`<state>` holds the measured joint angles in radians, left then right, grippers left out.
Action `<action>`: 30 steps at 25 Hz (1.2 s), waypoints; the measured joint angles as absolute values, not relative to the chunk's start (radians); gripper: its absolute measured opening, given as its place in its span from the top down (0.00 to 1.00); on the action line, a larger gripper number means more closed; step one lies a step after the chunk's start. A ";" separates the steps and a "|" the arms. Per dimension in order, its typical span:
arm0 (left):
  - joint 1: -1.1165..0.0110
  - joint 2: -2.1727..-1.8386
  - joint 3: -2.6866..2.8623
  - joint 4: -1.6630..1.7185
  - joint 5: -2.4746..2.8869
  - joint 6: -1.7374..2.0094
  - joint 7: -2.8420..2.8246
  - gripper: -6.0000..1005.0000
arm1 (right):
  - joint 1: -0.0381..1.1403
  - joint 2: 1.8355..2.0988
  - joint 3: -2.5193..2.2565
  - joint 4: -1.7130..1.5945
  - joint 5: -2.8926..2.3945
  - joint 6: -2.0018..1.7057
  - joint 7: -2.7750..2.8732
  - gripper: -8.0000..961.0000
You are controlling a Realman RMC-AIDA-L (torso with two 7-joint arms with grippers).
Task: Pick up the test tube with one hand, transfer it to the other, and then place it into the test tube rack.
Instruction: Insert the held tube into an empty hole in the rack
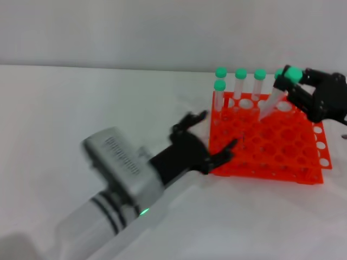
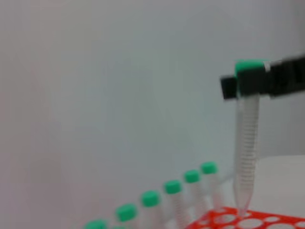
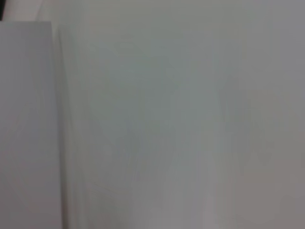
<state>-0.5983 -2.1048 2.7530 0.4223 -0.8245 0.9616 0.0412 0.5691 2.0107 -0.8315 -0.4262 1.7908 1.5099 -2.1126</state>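
Observation:
My right gripper (image 1: 286, 81) is shut on the test tube (image 1: 272, 100) just below its green cap. The tube hangs tilted over the back of the orange-red rack (image 1: 271, 162). In the left wrist view the tube (image 2: 247, 152) has its pointed tip at a hole of the rack (image 2: 224, 223), with the right gripper (image 2: 252, 80) around its top. My left gripper (image 1: 220, 128), on the green-lit arm, is open and empty at the rack's left edge. The right wrist view shows only a blank pale surface.
Several other green-capped tubes (image 1: 241, 81) stand in the rack's back rows; they also show in the left wrist view (image 2: 150, 199). The white table (image 1: 81, 108) stretches to the left and front of the rack.

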 joint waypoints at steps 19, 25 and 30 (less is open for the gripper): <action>-0.241 -2.097 2.579 0.378 -0.991 1.206 0.030 0.14 | 0.792 2.025 -1.072 -0.425 1.792 1.090 -2.062 0.72; -0.242 -2.096 2.578 0.359 -1.019 1.215 0.029 0.14 | 0.804 2.028 -1.100 -0.417 1.820 1.036 -2.062 0.71; -0.250 -2.095 2.578 0.355 -1.019 1.215 0.029 0.14 | 0.799 2.028 -1.102 -0.410 1.837 1.007 -2.061 0.71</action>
<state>-0.2498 -2.0953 2.5775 0.3551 -1.0194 1.2154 0.0291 0.7989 2.0278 -1.1020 -0.4101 1.8372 1.0071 -2.0607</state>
